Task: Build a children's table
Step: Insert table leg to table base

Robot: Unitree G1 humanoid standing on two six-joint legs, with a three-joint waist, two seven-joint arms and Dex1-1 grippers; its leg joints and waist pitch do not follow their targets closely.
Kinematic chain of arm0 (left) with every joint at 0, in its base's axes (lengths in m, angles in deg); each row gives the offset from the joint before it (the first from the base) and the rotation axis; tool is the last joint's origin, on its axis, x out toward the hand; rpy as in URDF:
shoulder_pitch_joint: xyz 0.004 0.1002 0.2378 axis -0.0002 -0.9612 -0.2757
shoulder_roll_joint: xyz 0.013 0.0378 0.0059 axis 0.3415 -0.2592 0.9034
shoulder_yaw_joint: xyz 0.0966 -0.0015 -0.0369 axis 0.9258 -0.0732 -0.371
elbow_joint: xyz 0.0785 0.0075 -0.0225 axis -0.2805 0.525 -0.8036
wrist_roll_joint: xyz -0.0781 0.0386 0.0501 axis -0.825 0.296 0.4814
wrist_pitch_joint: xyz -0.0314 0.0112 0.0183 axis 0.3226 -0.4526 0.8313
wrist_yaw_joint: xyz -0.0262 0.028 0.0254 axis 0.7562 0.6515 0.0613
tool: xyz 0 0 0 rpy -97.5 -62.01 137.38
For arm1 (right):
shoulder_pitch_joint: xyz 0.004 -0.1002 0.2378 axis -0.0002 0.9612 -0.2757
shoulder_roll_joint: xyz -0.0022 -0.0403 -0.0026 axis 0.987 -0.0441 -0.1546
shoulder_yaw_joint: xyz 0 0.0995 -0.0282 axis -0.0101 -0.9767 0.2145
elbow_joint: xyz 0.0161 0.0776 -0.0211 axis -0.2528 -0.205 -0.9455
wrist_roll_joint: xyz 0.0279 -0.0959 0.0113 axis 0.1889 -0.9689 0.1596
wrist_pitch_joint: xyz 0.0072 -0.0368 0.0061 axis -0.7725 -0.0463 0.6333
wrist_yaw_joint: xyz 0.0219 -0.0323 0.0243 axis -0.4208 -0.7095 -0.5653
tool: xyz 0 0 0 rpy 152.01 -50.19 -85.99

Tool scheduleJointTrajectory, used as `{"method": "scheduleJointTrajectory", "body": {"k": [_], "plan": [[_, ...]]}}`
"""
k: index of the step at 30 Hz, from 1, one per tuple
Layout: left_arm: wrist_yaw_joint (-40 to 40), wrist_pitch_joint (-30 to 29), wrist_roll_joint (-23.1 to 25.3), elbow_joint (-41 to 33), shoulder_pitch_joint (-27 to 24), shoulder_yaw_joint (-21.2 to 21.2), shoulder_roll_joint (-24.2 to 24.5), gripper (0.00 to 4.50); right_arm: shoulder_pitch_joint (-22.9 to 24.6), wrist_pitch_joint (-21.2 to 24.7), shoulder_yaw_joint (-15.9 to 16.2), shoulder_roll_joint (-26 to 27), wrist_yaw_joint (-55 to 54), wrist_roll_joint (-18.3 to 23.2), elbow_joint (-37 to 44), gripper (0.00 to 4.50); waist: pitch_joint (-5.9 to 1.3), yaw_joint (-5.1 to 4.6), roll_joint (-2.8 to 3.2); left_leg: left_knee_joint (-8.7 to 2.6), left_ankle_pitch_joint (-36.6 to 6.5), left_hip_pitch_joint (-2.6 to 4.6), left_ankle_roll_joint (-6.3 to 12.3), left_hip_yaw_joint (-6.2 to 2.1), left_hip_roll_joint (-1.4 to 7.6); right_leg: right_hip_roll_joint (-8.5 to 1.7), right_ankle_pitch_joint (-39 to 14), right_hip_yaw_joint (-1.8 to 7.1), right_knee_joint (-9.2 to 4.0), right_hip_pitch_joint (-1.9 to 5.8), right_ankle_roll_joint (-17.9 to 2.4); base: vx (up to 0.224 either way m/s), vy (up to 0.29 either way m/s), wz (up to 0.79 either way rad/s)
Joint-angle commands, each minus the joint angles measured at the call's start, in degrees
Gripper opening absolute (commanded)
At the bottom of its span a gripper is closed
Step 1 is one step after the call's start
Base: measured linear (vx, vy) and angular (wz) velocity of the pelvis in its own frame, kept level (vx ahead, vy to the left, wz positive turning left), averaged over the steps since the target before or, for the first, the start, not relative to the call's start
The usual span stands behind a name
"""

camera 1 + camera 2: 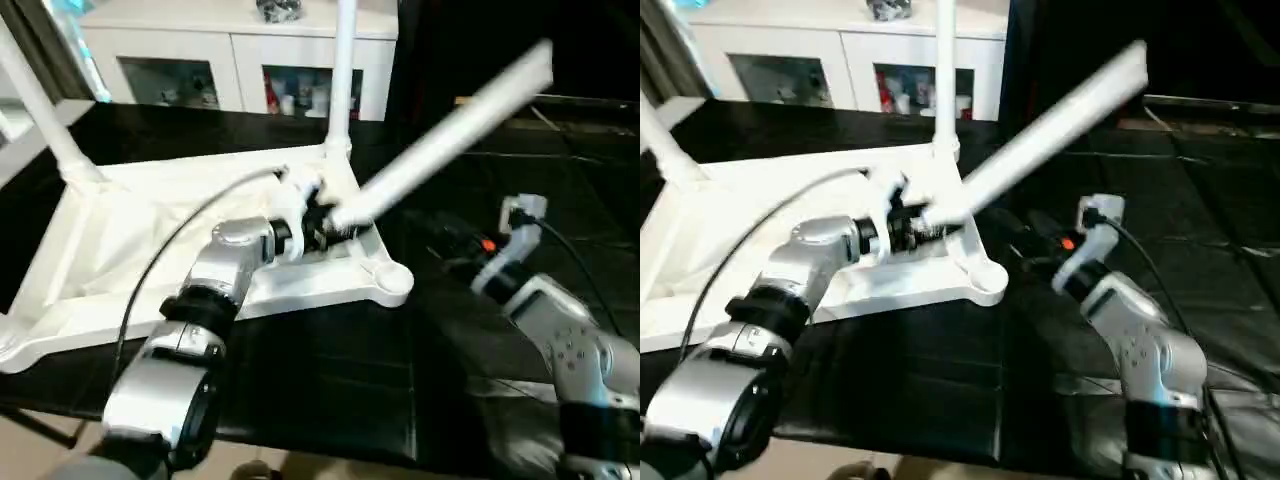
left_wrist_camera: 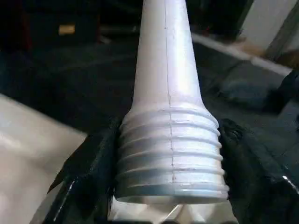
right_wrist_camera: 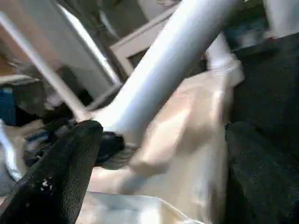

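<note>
Two legs point(image 1: 341, 75) already stand in the far corners of the upturned tabletop point(image 1: 120, 250). Left claw point(image 1: 325, 222) grips a third leg point(image 1: 450, 130) by its threaded end; right claw point(image 3: 154, 154) is released, and the near-right socket point(image 1: 388, 278) is unfilled.

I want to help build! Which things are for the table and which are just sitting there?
For the table: tabletop, two standing legs, the leg in the left gripper.
Just there: white cabinet, cables on the black surface.

We saw the two standing legs point(image 1: 341, 75) cut off by the picture's edges. The left end effector point(image 1: 322, 222) hid the held leg's point(image 1: 450, 130) threaded end in the head views; that leg was smeared.
</note>
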Motion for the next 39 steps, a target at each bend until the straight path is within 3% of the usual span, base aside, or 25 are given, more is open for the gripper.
{"method": "scheduleJointTrajectory", "body": {"k": [1,10,13,27,31,34,39], "plan": [[2.1,-1.7,-1.9,-5.9,-1.6,1.2,-0.8,2.88,-1.9,3.0,-0.8,0.7,0.6,3.0,-0.3,4.50,-4.63,0.02,-1.53,-3.32,-4.7,0.70,3.83,-0.06,1.47,-4.87,-6.7,2.55,-3.62,3.40,-12.1,0.000,0.000,0.00],[3.8,-4.0,-2.5,-12.2,-4.5,4.0,-1.5,2.88,-6.3,2.3,-2.6,3.0,-0.1,6.3,-3.5,4.50,-4.62,0.03,-1.61,-3.36,-4.0,0.78,2.26,0.03,1.31,-4.71,-6.1,2.67,-3.48,3.38,-10.8,0.000,0.000,0.00],[2.8,-6.7,-3.9,-16.6,-6.0,4.4,-2.0,2.88,-8.4,1.1,-2.9,3.9,-0.5,5.6,-5.8,4.15,-4.67,-0.10,-1.57,-3.32,-3.7,0.76,2.10,0.02,1.35,-4.75,-5.4,2.64,-3.31,3.42,-11.2,0.000,0.000,0.00],[-1.2,-7.6,-4.6,-17.5,-5.6,3.5,-3.9,2.88,-10.7,2.5,-4.7,5.0,-1.1,8.5,-7.7,2.95,-4.79,-0.05,-1.86,-3.19,-2.7,0.72,2.34,0.09,1.19,-4.58,-5.5,2.64,-3.29,3.53,-10.2,0.000,0.000,0.00],[-1.9,-7.7,-5.1,-17.9,-5.8,3.5,-3.5,2.88,-11.0,2.7,-4.6,4.7,-0.8,8.6,-8.2,2.67,-4.83,-0.01,-2.22,-3.11,-1.9,0.65,2.83,0.15,1.12,-4.60,-4.3,2.62,-3.05,3.59,-10.5,0.000,0.000,0.00],[-2.0,-8.0,-5.4,-18.3,-6.0,3.5,-3.2,2.88,-10.9,2.9,-3.9,4.4,-0.2,8.3,-8.2,2.34,-4.80,-0.04,-2.18,-3.12,-2.1,0.67,2.77,0.14,1.12,-4.55,-4.7,2.62,-3.13,3.56,-10.1,0.000,0.000,0.00],[-0.8,-8.7,-5.3,-18.9,-6.4,4.8,-2.8,2.88,-11.2,3.1,-3.6,4.1,0.8,8.0,-8.8,2.16,-4.80,-0.07,-2.26,-3.14,-2.4,0.77,2.49,0.15,1.16,-4.53,-4.8,2.62,-3.15,3.49,-10.1,0.000,0.000,0.00]]}}
